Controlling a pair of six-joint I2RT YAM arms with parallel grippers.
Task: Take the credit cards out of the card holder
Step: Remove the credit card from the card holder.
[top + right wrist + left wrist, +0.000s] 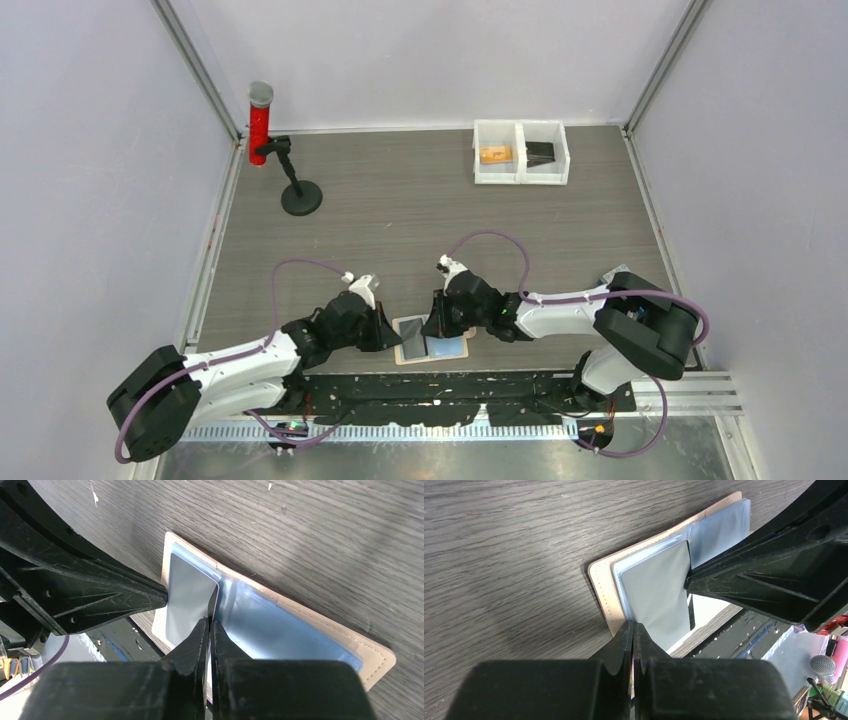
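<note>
The card holder (pixel 452 348) is seen laid open at six o'clock on the counter (pixel 400 210), close to its near edge, with both arms brought in over it. One grey credit card (pixel 656 595) is shown still in the left-hand pocket, its lower end within the holder's outline. The left pincer (pixel 633 630) is held with its fingers together at the holder's nine o'clock edge, apparently clamped on the tan cover and pocket there. The right pincer (pixel 209 625) is pressed closed on the card's corner beside the centre fold, where that edge is lifted slightly off the pocket. The extraction is judged to be under way but unfinished: this card is not yet free, and whether more cards are kept in the right-hand pocket cannot be told. A dark flat object is seen in the white bin (pixel 520 178) at one o'clock; its identity cannot be made out.
</note>
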